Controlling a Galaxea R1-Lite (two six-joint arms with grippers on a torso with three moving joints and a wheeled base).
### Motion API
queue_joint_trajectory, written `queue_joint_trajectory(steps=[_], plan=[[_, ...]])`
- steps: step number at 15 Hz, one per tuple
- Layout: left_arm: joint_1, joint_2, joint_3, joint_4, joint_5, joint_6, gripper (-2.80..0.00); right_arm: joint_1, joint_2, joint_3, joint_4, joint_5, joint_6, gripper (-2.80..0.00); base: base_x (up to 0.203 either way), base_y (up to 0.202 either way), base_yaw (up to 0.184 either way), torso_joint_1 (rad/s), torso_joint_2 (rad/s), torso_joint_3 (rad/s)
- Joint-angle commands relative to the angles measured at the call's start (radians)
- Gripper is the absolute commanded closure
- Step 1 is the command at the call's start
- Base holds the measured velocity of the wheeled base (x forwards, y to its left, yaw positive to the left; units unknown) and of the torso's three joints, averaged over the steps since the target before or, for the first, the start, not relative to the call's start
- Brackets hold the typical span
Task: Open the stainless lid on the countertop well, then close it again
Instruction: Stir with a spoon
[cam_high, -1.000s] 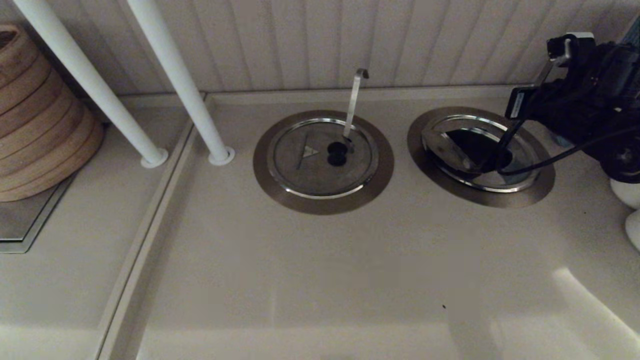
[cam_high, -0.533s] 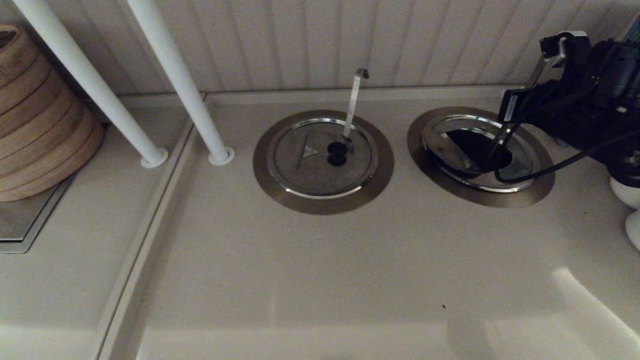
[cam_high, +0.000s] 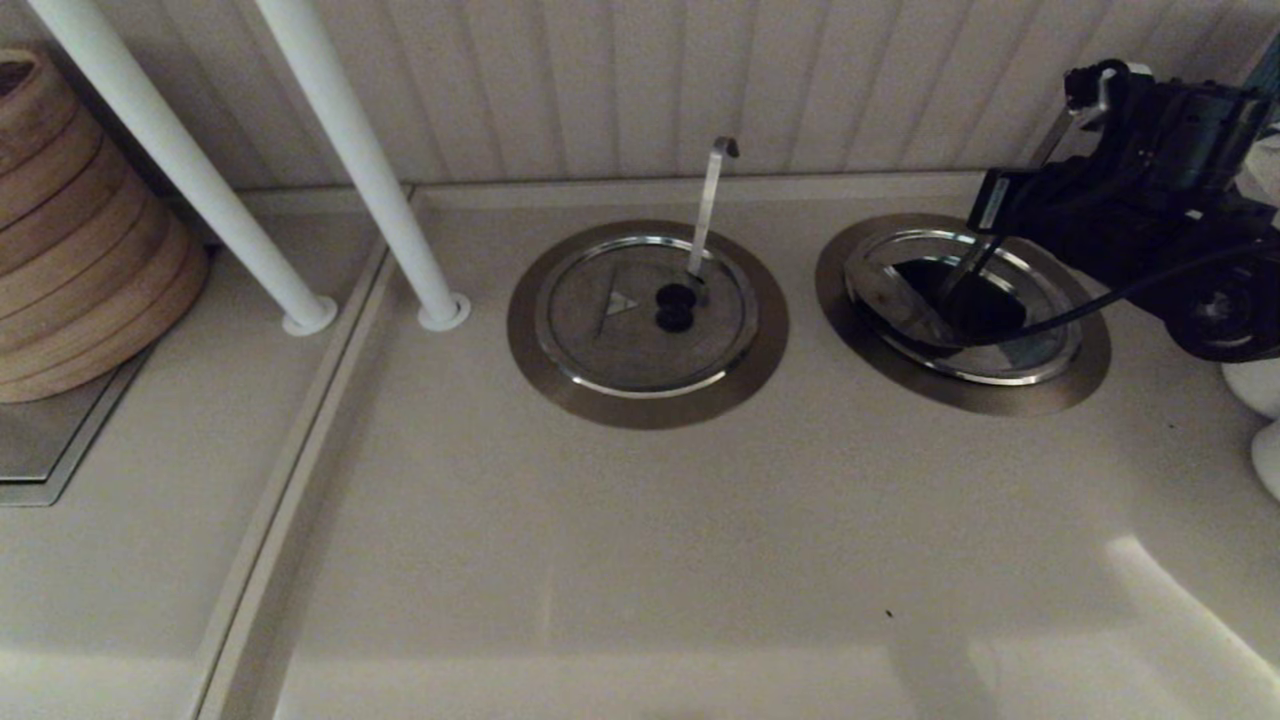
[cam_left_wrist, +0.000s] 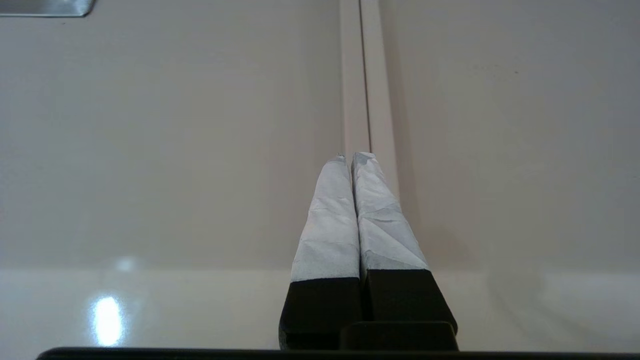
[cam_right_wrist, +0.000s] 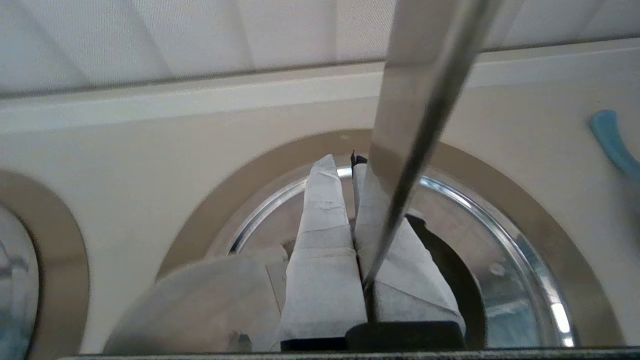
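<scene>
The countertop well (cam_high: 960, 398) lies at the back right, and its dull ring (cam_right_wrist: 240, 195) also shows in the right wrist view. The stainless lid (cam_high: 885, 298) stands tilted in it as a slanted shiny plate, with a dark gap beside it. A bluish patch (cam_high: 1030, 352) shows near the rim. My right gripper (cam_right_wrist: 345, 162) reaches over the well from the right, shut with the straight utensil handle (cam_right_wrist: 420, 100) held between its fingers. My left gripper (cam_left_wrist: 350, 157) is shut over bare counter, outside the head view.
A second closed disc (cam_high: 600, 340) with a hook-tipped handle (cam_high: 708, 200) sits left of the well. Two white poles (cam_high: 380, 180) and stacked bamboo steamers (cam_high: 70, 230) stand at the left. A white object (cam_high: 1260, 390) is at the right edge. The wall runs close behind.
My right arm has shifted left over the well. The lid stays tilted with the dark gap showing. The left disc has not moved.
</scene>
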Motion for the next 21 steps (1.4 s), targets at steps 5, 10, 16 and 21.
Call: queue_joint_trajectory(steps=[5, 10, 16, 21], plan=[[0.000, 0.001, 0.000, 0.000, 0.000, 0.000, 0.00, -0.082, 0.044, -0.057, -0.002, -0.004, -0.021, 0.00, 0.000, 0.000, 0.000, 0.000, 0.00, 0.000], [0.001, 0.001, 0.000, 0.000, 0.000, 0.000, 0.00, -0.098, 0.011, -0.029, -0.005, -0.004, -0.084, 0.00, 0.000, 0.000, 0.000, 0.000, 0.00, 0.000], [0.000, 0.001, 0.000, 0.000, -0.001, 0.000, 0.00, -0.067, -0.095, 0.053, 0.018, 0.014, -0.114, 0.00, 0.000, 0.000, 0.000, 0.000, 0.00, 0.000], [0.000, 0.001, 0.000, 0.000, 0.000, 0.000, 0.00, -0.009, -0.081, 0.063, 0.048, 0.026, -0.091, 0.00, 0.000, 0.000, 0.000, 0.000, 0.00, 0.000]])
